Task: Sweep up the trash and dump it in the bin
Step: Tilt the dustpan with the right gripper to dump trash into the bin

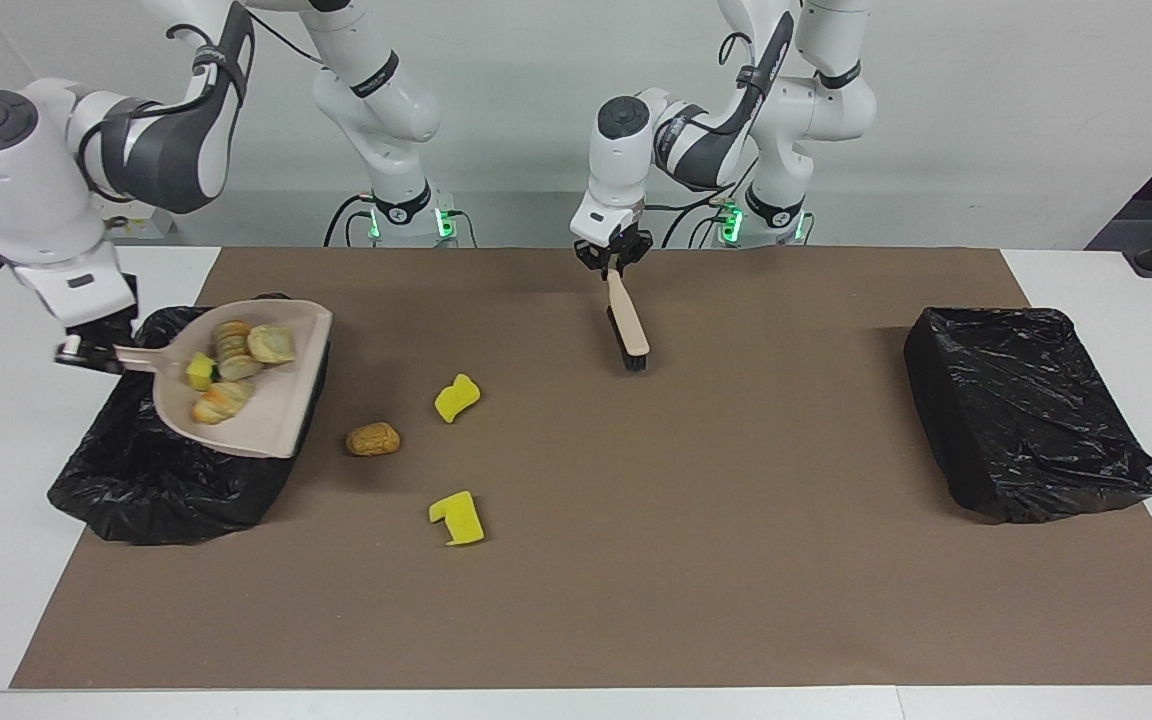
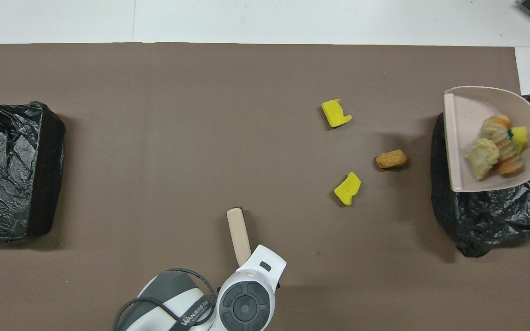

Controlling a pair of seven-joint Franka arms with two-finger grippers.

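Observation:
My right gripper [image 1: 86, 352] is shut on the handle of the beige dustpan [image 1: 281, 425] and holds it in the air over the black-lined bin [image 1: 166, 480] at the right arm's end of the table. Several scraps of trash [image 1: 226, 372] lie in the pan [image 2: 465, 115]: pastry lumps [image 2: 495, 149] and a green-backed yellow sponge. On the mat lie a brown lump [image 1: 373, 438] and two yellow sponge chunks [image 1: 457, 397] [image 1: 457, 517]. My left gripper [image 1: 615, 265] is shut on the beige brush [image 1: 626, 325], which hangs bristles-down over the mat near the robots.
A second black-lined bin [image 1: 1026, 410] stands at the left arm's end of the table. The brown mat [image 1: 736, 560] covers most of the white tabletop. The loose scraps [image 2: 391, 159] [image 2: 336, 112] [image 2: 347, 188] lie beside the bin [image 2: 490, 220] under the dustpan.

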